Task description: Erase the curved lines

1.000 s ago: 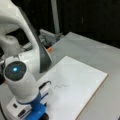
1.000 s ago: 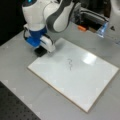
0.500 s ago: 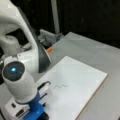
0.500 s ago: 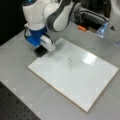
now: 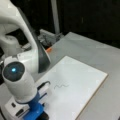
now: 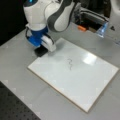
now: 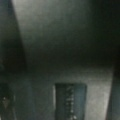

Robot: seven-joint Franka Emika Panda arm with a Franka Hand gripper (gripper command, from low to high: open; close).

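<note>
A white rectangular board (image 5: pixel 85 80) (image 6: pixel 82 82) lies on the grey table. The curve lines (image 5: pixel 61 86) (image 6: pixel 69 64) are a short dark squiggle near the board's middle, whole in both front views. My gripper (image 6: pixel 42 49), on a blue and white hand, hangs over the middle of the board's short edge at a front view's left. Right under it sits a black eraser block (image 6: pixel 40 52), well apart from the squiggle. The wrist view is dark, with a dark rectangular block (image 7: pixel 70 100) low in the middle. In a front view the gripper (image 5: pixel 41 115) is at the bottom left, mostly hidden by the arm.
A small orange object (image 6: pixel 81 28) (image 5: pixel 48 50) lies beyond the board's far edge. Behind it stand a metal fixture (image 6: pixel 95 16) and a pale blue clear piece (image 6: pixel 102 30). A dark perforated surface (image 6: pixel 15 110) borders the table at a front view's bottom left.
The arm has moved slightly sideways at the middle of the board's short edge over the eraser. The squiggle looks the same.
</note>
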